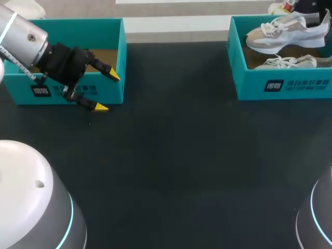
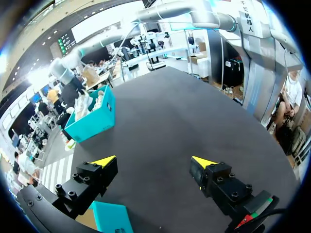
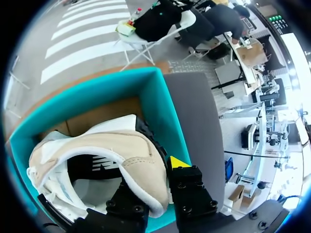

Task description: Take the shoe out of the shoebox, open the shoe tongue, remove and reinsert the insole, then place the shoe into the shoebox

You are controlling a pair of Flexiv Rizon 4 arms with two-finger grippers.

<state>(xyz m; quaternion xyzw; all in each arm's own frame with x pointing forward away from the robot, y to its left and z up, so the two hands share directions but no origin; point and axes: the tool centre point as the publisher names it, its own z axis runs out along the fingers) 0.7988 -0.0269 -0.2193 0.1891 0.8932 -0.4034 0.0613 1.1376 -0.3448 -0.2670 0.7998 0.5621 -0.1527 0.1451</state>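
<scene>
A: How far along is the robot?

B: Near the end, by my reading. The shoe (image 1: pixel 282 32) is inside the shoebox (image 1: pixel 282 85), toe toward the shoebox's left wall and heel up by its far right corner. The right jaws are pinching the heel. One finger sits outside the heel wall and the other goes down inside the shoe, where its tip is hidden.

A: So everything is finished?

B: Not quite. The shoe is being set back in but is still gripped. Only finishing the return of the shoe and letting go appear to remain.

A: What else is around?

B: A second shoe (image 1: pixel 288 62) lies in the same shoebox, just nearer the front wall than the gripped one. Whether the two touch, I cannot tell. Well to the left of the shoebox, across the dark desk (image 1: pixel 176 155), stands a second box (image 1: pixel 72 22) showing its brown cardboard floor. The left arm (image 1: pixel 26 39) hangs at that box's corner nearest the shoebox. The left jaws are spread wide and hold nothing.

A: Anything in the way?

B: Mostly the shoebox itself. The heel is close to its wall as the shoe is lowered in to be released. The second shoe's laces lie close enough that they might snag. The left arm is well apart from the shoebox.
</scene>
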